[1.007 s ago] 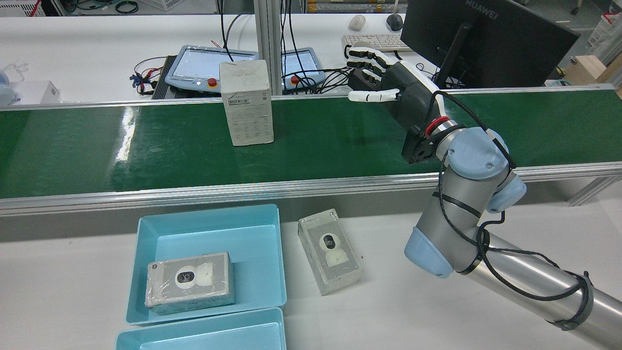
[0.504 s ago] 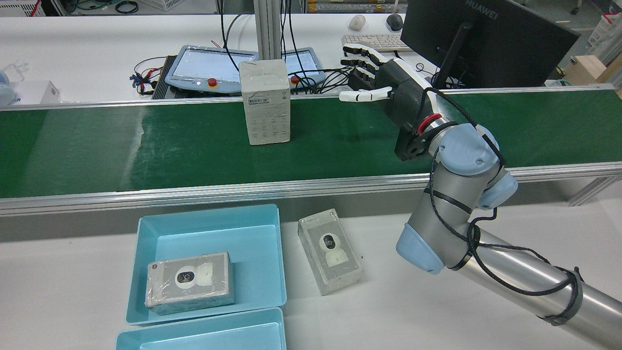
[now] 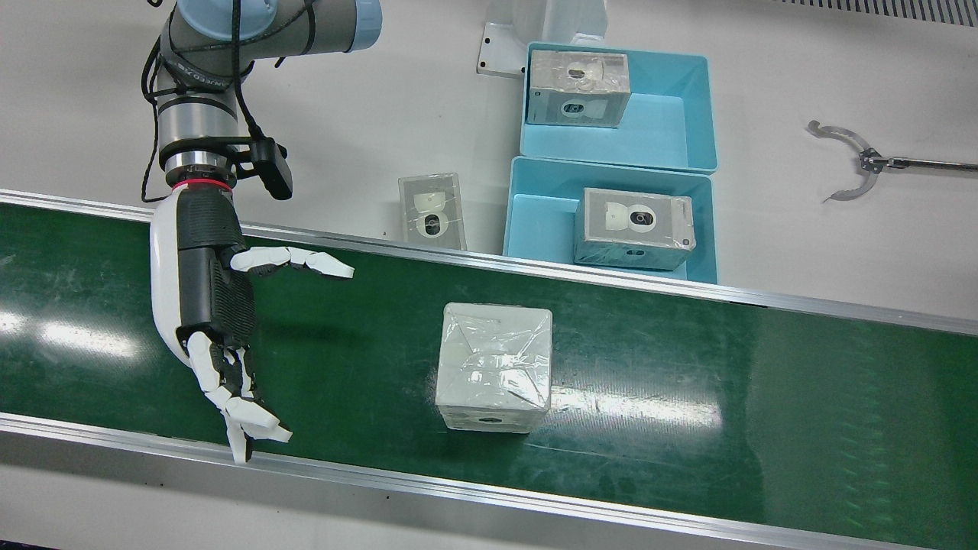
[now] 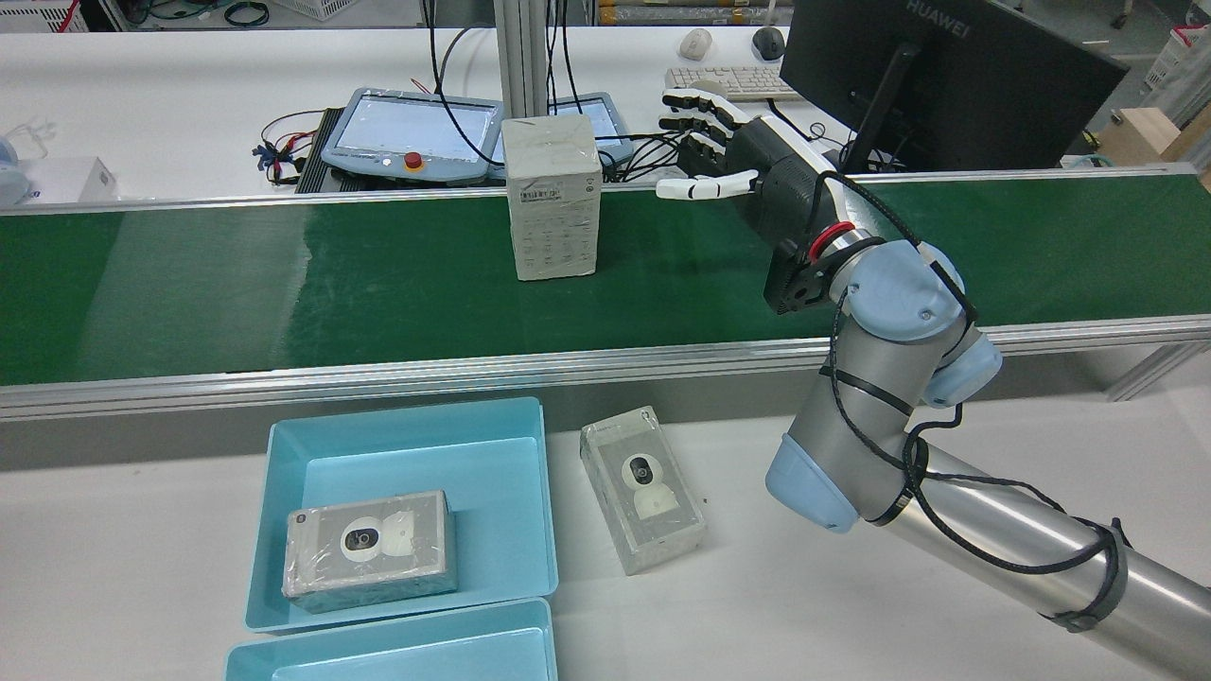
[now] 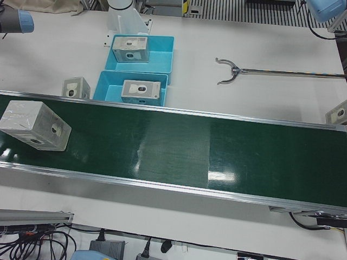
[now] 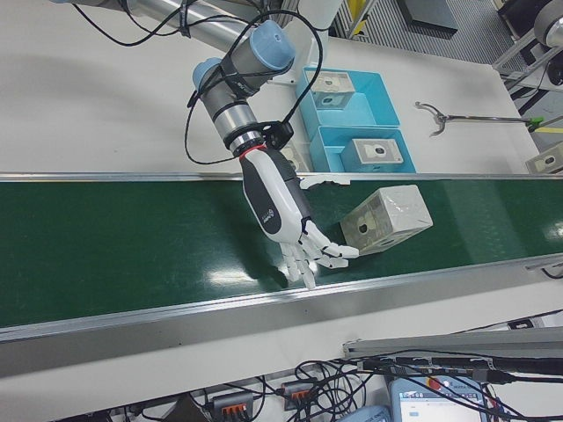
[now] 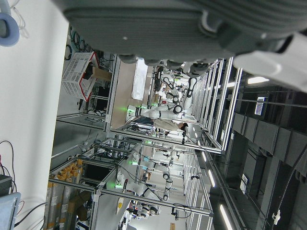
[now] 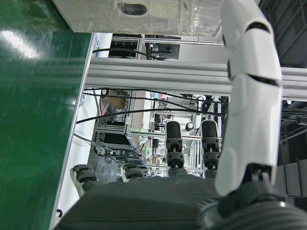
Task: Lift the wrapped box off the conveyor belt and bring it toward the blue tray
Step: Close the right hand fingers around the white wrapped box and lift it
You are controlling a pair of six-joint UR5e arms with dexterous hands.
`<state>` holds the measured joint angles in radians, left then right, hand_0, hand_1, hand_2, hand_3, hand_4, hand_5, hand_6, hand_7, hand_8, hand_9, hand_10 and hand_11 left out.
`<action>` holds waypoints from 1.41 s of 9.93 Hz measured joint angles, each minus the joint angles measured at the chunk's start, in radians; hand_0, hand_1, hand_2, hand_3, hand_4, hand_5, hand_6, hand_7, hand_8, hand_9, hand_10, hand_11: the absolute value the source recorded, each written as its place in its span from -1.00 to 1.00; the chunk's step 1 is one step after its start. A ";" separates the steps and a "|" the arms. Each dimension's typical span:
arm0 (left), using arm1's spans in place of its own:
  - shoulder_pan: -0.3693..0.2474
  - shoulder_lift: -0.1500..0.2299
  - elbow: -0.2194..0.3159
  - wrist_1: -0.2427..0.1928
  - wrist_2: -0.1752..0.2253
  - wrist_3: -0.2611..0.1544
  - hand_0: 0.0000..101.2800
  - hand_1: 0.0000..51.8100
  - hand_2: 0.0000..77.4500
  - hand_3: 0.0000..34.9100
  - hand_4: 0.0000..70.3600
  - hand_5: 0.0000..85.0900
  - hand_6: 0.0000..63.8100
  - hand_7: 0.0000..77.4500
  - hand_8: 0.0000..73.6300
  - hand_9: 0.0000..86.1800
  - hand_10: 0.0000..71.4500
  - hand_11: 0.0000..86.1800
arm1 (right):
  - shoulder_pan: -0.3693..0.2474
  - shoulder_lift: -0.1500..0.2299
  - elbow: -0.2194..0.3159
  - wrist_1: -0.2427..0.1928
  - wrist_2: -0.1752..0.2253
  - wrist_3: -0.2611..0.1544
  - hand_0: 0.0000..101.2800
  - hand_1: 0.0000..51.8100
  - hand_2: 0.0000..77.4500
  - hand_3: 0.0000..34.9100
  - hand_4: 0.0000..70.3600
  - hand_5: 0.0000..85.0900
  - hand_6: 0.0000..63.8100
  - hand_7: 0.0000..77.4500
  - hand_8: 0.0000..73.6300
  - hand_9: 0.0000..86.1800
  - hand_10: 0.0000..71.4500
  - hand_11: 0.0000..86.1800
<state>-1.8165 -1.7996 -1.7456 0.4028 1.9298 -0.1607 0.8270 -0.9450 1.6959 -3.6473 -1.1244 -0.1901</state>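
Note:
The wrapped box [image 3: 495, 367] stands upright on the green conveyor belt [image 3: 726, 405]. It also shows in the rear view [image 4: 553, 199], the left-front view [image 5: 35, 125] and the right-front view [image 6: 387, 220]. My right hand [image 3: 206, 298] hovers low over the belt, open with its fingers spread and its palm facing the box, a gap apart from it. In the rear view the right hand [image 4: 766, 180] is to the box's right. The blue tray [image 3: 535, 221] by the belt holds another wrapped box. The left hand view shows only part of my left hand [image 7: 144, 28].
A second blue tray [image 3: 680, 145] with a box lies behind the first. A wrapped box [image 3: 432, 210] lies on the table beside the trays. A grabber tool [image 3: 848, 160] lies on the table. A monitor [image 4: 946, 76] and teach pendants [image 4: 407, 128] stand beyond the belt.
The wrapped box has travelled along the belt toward my right hand. The right hand has shifted slightly toward the box and stays open.

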 joint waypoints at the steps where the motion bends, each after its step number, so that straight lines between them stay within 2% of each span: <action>1: 0.000 0.000 0.000 0.000 0.000 0.000 -1.00 -1.00 -0.99 -1.00 -1.00 -0.99 -1.00 -0.99 -0.99 -1.00 -0.98 -1.00 | -0.001 0.001 -0.003 0.000 0.000 0.000 -0.08 -0.41 -0.54 0.70 -0.74 -0.44 -1.00 -0.32 -1.00 -0.85 -0.92 -0.89; 3: 0.000 0.000 0.000 0.000 0.000 0.000 -1.00 -1.00 -0.97 -1.00 -1.00 -0.99 -1.00 -0.99 -0.99 -1.00 -0.98 -1.00 | -0.005 0.001 -0.006 0.000 0.000 0.000 -0.08 -0.47 -0.51 0.71 -0.74 -0.42 -1.00 -0.32 -1.00 -0.85 -0.92 -0.89; 12: 0.000 0.000 0.000 0.000 0.000 0.000 -1.00 -1.00 -0.97 -1.00 -1.00 -0.99 -1.00 -0.99 -0.99 -1.00 -0.98 -1.00 | -0.023 0.005 -0.008 0.001 0.001 0.001 -0.09 -0.47 -0.52 0.72 -0.72 -0.41 -1.00 -0.32 -1.00 -0.85 -0.92 -0.89; 14: 0.000 0.000 0.000 0.000 0.000 0.000 -1.00 -1.00 -0.97 -1.00 -1.00 -0.99 -1.00 -0.99 -0.99 -0.99 -0.98 -1.00 | -0.026 0.006 -0.008 0.001 0.002 0.001 -0.08 -0.47 -0.45 0.72 -0.60 -0.35 -1.00 -0.31 -1.00 -0.85 -0.88 -0.86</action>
<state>-1.8165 -1.7996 -1.7456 0.4028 1.9298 -0.1607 0.8013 -0.9392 1.6874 -3.6463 -1.1220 -0.1887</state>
